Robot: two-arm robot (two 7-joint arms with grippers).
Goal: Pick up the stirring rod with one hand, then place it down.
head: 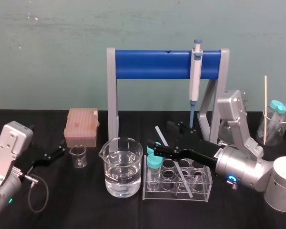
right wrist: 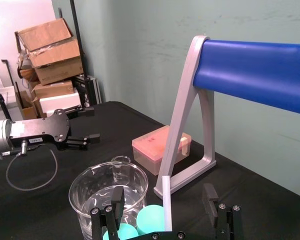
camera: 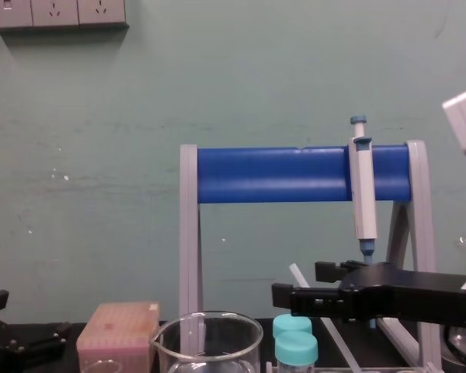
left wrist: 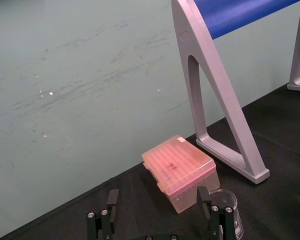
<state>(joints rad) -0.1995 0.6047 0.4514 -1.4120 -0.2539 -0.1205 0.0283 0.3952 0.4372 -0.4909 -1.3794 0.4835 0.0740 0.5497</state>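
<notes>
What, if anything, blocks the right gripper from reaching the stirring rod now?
Probably nothing, so yes: the right gripper is open over the tube rack, and the stirring rod rises between its fingers, with no other thing between them.

Head above, chest low, wrists near stand (head: 152, 65)

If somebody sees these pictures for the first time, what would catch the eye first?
First the stand with its bright blue bar, at the middle back, a grey pipette hanging at its right end. Next the right gripper, reaching from the right over the tube rack, its jaws open on either side of the tilted stirring rod. The left gripper rests at the far left.
</notes>
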